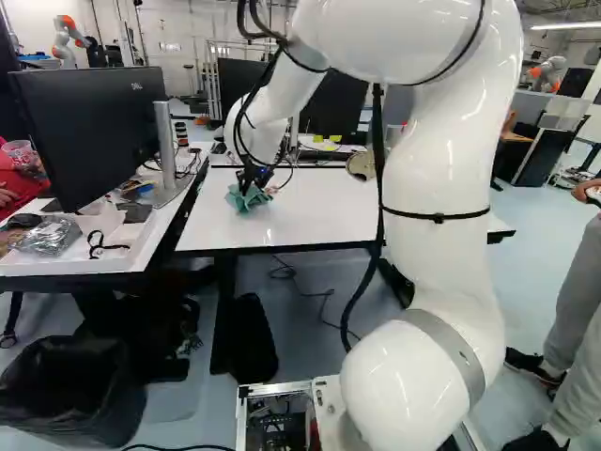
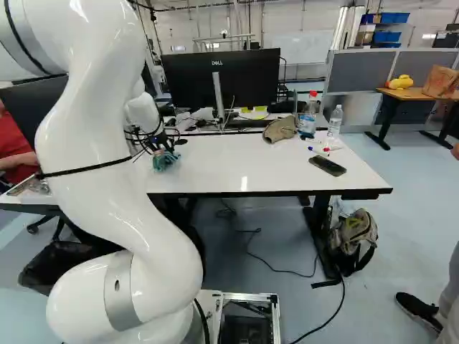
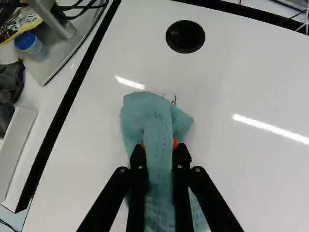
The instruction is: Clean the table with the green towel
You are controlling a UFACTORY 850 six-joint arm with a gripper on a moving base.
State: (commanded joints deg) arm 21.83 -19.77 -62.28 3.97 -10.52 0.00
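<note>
white and bulky, the robot arm (image 1: 441, 188) rises nearest the camera and reaches out over the green towel (image 3: 157, 118). its pincer (image 1: 252, 182) points down at the towel, with a bunched fold gripped between the two fingers; a bit of orange pad (image 3: 175, 143) peeks out beside the cloth. the towel lies crumpled on the white tabletop (image 1: 315, 216), toward the left end as the base views look. small dark marks (image 3: 174, 100) sit right by the towel's far edge, and a round black disc (image 3: 185, 36) is set into the surface beyond it.

left of the towel, a neighbouring tabletop (image 1: 120, 266) carries a big monitor (image 1: 89, 127) and a blue-capped container (image 3: 29, 42). beyond the towel and to its right, as the right base view shows, stands another monitor (image 2: 251, 82). a tan cap (image 2: 280, 129) rests to the right of the towel and farther back, with a red-capped bottle (image 2: 307, 123) and a clear bottle (image 2: 335, 122) past it. well to the towel's right lie some markers (image 2: 319, 151) and a dark phone (image 2: 328, 166).
</note>
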